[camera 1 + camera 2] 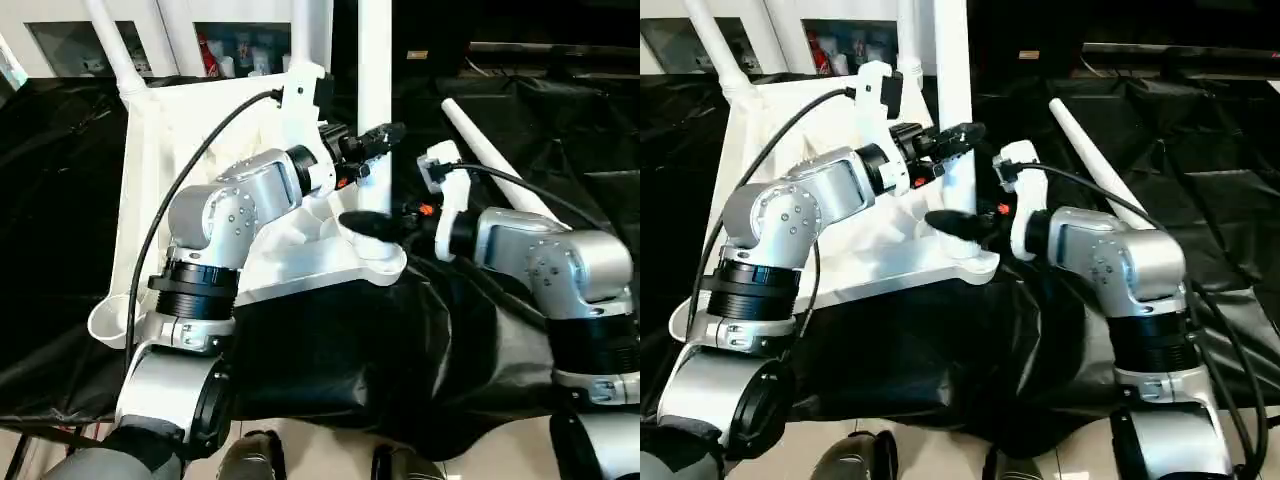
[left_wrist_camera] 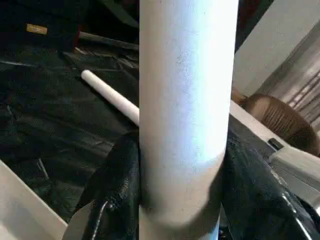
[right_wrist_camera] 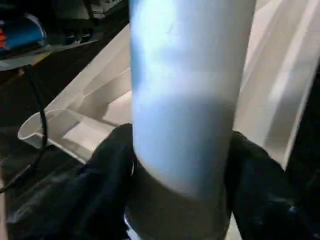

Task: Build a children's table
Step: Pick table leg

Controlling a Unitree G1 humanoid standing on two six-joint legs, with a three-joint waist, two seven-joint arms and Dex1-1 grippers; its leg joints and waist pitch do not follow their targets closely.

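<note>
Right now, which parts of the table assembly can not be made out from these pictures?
- Upright leg, top end: cut off by the upper edge in both eye views.
- Its foot in the near corner socket: hidden behind the right tool; seating cannot be told.
- Underside of the tabletop, middle ribs: covered by the left forearm.

I see the table top point(image 1: 150, 190) lying underside up on the desk point(image 1: 60, 300), left of centre. One leg point(image 1: 374, 60) stands upright in its near right corner socket point(image 1: 372, 255), between my left end effector point(image 1: 372, 142) and right end effector point(image 1: 372, 224). Another leg point(image 1: 497, 160) lies flat on the desk to the right.
</note>
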